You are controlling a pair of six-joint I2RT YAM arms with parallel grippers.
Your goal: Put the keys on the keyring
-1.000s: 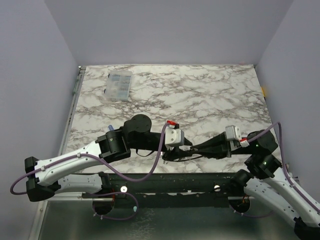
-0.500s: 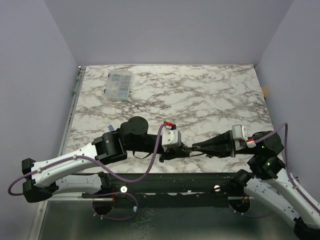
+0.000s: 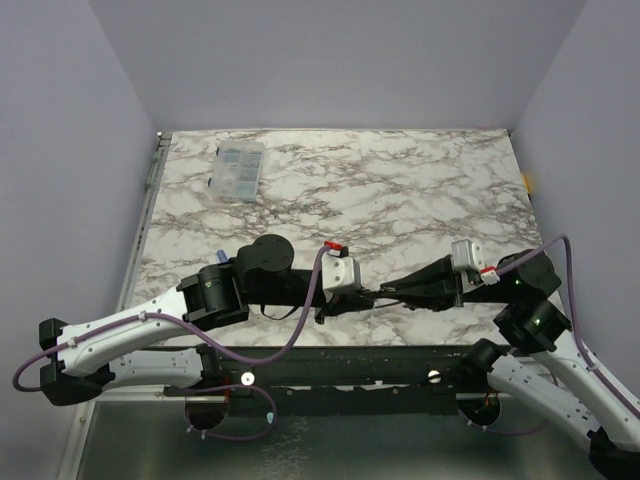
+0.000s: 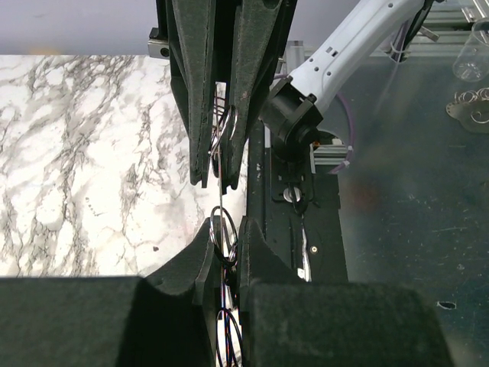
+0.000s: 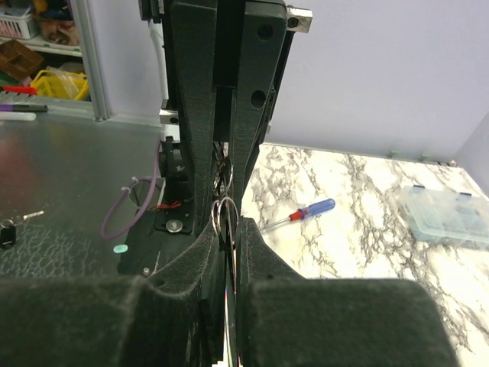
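My two grippers meet tip to tip just above the table's front edge in the top view. My left gripper (image 3: 371, 298) (image 4: 225, 232) is shut on thin metal rings (image 4: 222, 233). A thin straight metal piece runs up from them to the right gripper (image 4: 219, 170). My right gripper (image 3: 386, 294) (image 5: 228, 226) is shut on a thin metal ring (image 5: 227, 215), right under the left gripper's fingers (image 5: 200, 138). The keyring's pale coiled band is hidden. No key head or blade can be told apart.
A clear plastic box (image 3: 238, 169) (image 5: 445, 215) lies at the table's far left. A screwdriver with a blue handle and red collar (image 5: 302, 213) lies on the marble beside the left arm. The metal frame runs along the front edge (image 3: 330, 358).
The grippers stay tip to tip. The left arm has drawn slightly left. The right wrist swung right, then back left and a little up.
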